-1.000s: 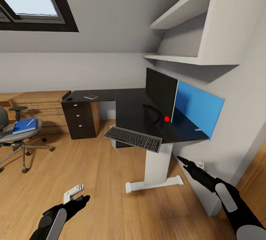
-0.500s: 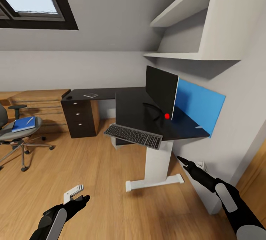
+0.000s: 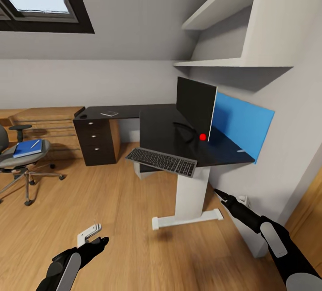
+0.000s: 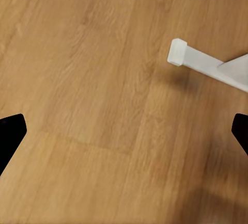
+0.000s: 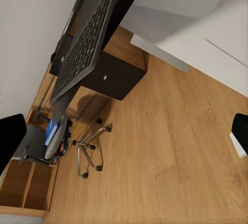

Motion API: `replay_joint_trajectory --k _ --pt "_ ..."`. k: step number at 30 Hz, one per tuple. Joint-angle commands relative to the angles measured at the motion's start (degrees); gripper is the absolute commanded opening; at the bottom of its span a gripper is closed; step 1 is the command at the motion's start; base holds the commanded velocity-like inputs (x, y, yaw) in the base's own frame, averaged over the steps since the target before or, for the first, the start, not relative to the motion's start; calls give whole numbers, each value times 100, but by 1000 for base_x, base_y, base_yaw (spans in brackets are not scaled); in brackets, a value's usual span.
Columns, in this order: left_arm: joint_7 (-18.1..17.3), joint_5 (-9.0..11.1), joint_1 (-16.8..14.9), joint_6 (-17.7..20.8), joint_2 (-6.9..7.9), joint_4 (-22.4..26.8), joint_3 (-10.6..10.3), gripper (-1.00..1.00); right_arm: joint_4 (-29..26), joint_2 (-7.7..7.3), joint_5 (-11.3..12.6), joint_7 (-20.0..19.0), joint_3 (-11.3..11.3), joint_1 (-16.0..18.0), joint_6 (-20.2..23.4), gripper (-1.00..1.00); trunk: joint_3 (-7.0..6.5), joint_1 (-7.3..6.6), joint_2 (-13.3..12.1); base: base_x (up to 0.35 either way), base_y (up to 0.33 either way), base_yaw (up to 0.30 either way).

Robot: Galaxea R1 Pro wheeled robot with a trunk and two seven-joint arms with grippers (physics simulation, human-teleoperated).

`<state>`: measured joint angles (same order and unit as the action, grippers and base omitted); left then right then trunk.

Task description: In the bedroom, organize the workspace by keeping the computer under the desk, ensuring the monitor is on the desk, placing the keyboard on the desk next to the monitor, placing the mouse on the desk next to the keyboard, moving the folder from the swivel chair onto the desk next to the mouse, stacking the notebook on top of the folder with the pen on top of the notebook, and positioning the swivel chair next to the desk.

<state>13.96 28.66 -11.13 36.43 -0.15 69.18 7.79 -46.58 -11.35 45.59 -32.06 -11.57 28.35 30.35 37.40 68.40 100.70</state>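
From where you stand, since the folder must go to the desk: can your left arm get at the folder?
Probably not. The folder lies on the swivel chair, across open floor from the left gripper, which hangs low. Nothing blocks the way.

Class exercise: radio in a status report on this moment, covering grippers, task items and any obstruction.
Left gripper and right gripper open, empty. Keyboard overhanging desk edge by monitor. Folder on swivel chair. Bare floor between.

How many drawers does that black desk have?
3, stacked in one column at the left end of the desk: top drawer, middle drawer and bottom drawer. Others may be hidden from this angle.
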Motion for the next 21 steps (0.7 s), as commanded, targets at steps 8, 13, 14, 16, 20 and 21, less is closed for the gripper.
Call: replay_joint_trajectory --k 8,13,14,16,20,21 --pt "42 65 -3 22 0 2 3 100 0 16 58 -11 -34 4 17 100 96 110 205 0 0 0" --pt "7 72 -3 22 5 -111 10 100 3 26 58 -11 -37 4 15 100 96 110 205 27 0 0" --pt "4 71 -3 20 5 -126 11 100 2 26 58 -11 -38 4 15 100 96 110 205 158 0 0" --pt "-3 70 -3 20 6 -161 11 100 1 24 57 -11 -38 4 15 100 96 110 205 237 0 0" --pt "-6 70 -3 22 12 -181 19 100 0 23 57 -11 -38 4 15 100 96 110 205 218 0 0" --pt "-5 70 -3 22 12 -183 19 100 2 22 57 -11 -38 4 15 100 96 110 205 158 0 0"
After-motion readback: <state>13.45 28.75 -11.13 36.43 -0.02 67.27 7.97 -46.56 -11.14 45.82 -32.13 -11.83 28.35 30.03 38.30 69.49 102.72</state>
